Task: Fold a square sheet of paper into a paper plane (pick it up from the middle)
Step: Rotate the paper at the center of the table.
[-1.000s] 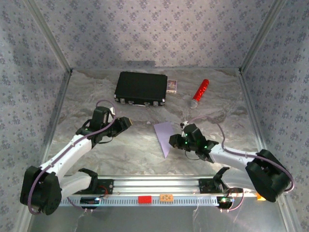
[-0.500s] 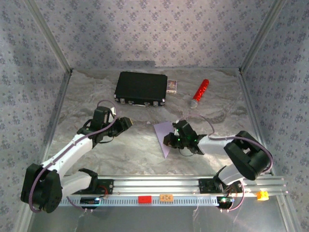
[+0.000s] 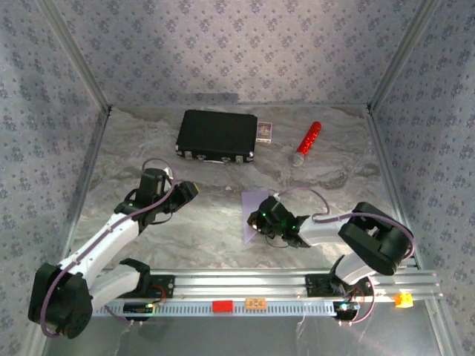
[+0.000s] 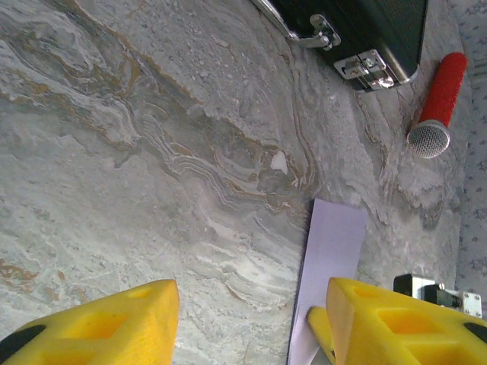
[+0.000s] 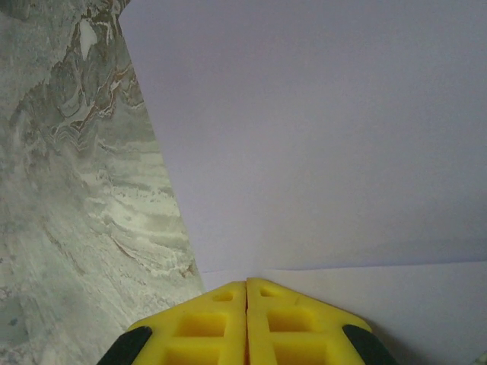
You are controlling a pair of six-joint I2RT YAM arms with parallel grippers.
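The lilac sheet of paper lies folded into a narrow tapering strip on the marbled table, just right of centre. My right gripper is shut, its yellow tips pressed down on the paper next to a fold edge, with nothing between the fingers. My left gripper is open to the left of the strip, apart from it. In the left wrist view the paper runs up between that gripper's yellow fingers, close to the right one, and the right gripper's tip rests on it.
A black case stands at the back, with a small card box at its right end. A red-and-silver cylinder lies further right. Patterned walls close in three sides, and the metal base rail runs along the near edge.
The right arm has lowered its shut gripper onto the paper, turning it and shifting it slightly left. The left gripper has drifted slightly and stays open.
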